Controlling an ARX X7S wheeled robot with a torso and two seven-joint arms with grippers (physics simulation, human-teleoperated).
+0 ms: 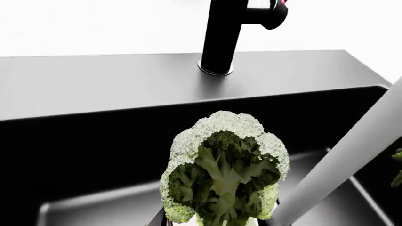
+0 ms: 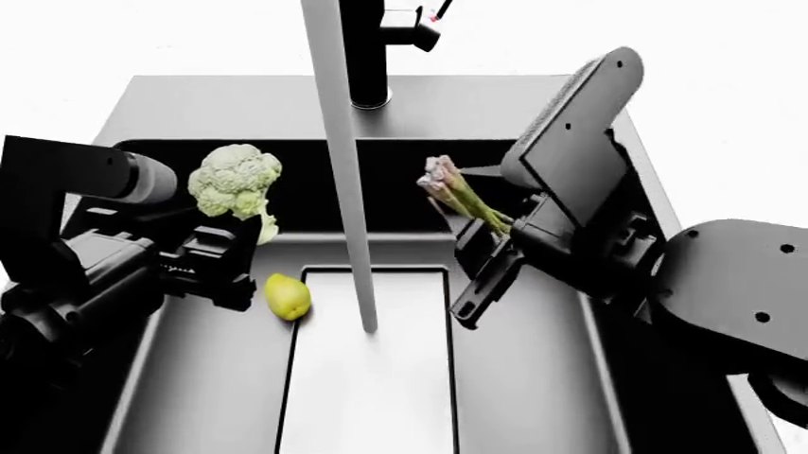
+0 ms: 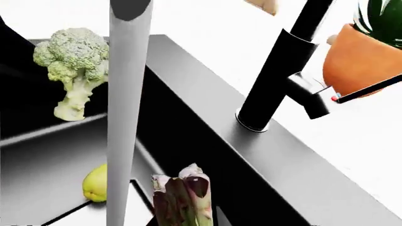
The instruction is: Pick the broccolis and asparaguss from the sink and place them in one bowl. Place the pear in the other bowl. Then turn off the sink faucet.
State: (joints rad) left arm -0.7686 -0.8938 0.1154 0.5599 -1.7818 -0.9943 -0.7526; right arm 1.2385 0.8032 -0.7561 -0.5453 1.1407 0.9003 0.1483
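A pale green broccoli hangs above the left side of the black sink, with my left gripper shut on its stem. In the left wrist view the broccoli fills the space between the fingers of the left gripper. My right gripper is shut on an asparagus bundle, whose tips point up and left. The asparagus rises out of the right gripper. A yellow-green pear lies on the sink floor, just below the left gripper. No bowl is recognisable in view.
The black faucet stands on the back rim, its lever pointing right. A grey water stream falls between the two grippers onto the floor panel. A terracotta plant pot stands behind the faucet.
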